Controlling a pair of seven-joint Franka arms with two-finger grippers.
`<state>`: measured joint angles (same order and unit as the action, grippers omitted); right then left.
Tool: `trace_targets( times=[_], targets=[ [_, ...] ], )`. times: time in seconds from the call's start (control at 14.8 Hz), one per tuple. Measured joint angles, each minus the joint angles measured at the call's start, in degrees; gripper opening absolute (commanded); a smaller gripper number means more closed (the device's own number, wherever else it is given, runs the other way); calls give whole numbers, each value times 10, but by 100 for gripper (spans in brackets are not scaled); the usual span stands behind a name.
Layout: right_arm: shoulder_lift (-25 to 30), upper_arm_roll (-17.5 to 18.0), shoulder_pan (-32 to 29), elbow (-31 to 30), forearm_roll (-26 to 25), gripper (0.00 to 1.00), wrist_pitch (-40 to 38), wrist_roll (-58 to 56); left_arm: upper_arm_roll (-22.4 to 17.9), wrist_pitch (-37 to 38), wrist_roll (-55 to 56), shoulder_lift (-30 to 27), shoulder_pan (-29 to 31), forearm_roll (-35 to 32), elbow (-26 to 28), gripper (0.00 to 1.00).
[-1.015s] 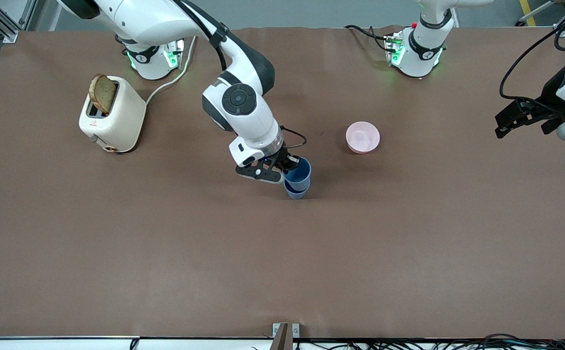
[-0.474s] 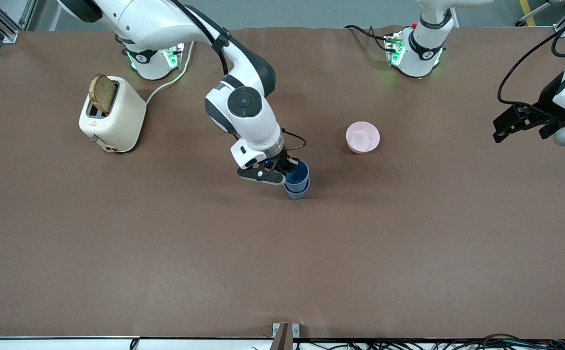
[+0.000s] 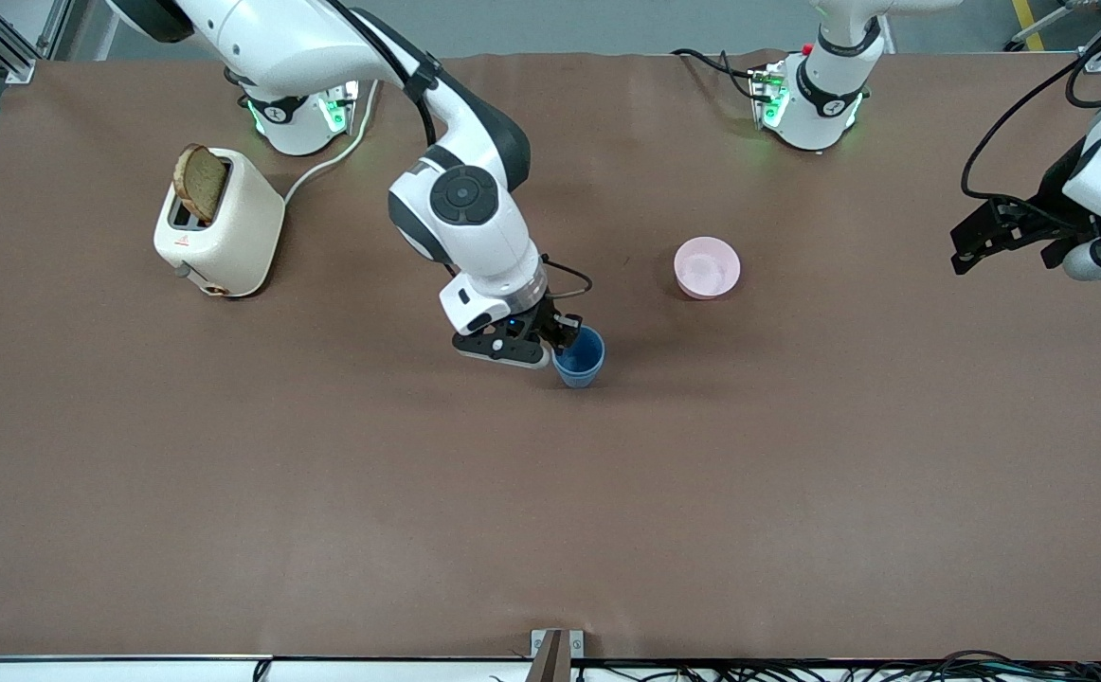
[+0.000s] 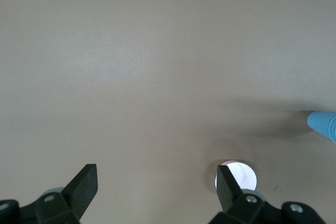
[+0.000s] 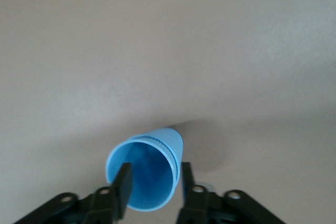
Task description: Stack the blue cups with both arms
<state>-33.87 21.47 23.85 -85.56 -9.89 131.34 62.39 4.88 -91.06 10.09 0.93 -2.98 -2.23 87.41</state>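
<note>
The right gripper [image 3: 562, 333] is letting go of 1 wall of the upper of the 2 blue cups [image 3: 579, 357] between its jaws (1 finger inside), with that cup already nested in the lower cup. The left gripper [image 3: 970, 248] waits, jaws apart, empty.

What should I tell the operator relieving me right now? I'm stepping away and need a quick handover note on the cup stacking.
Right gripper: at mid-table, fingers letting go of the rim of the inner blue cup, one finger inside, one outside.
Left gripper: open, holding nothing, waiting in the air over the left arm's end of the table.
Blue cups: one nested inside the other, upright on the table, nearer the front camera than the pink bowl.
Done: the cups look stacked.
Left: finish opening the right gripper, lift it clear, and check the stack stands by itself.
</note>
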Motion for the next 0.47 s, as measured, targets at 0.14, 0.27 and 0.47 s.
trace_targets(
  times=[0.14, 0.27, 0.47],
  targets=[
    [9, 0, -3, 1, -1, 99, -2, 0, 0, 2, 0, 0, 0, 0, -1, 100],
    [24, -2, -10, 3, -4, 100, -12, 0, 0, 3, 0, 0, 0, 0, -1, 100],
    [94, -6, -71, 10, -10, 100, -110, -71, 0, 6, 0, 0, 1, 0, -3, 100]
  ],
)
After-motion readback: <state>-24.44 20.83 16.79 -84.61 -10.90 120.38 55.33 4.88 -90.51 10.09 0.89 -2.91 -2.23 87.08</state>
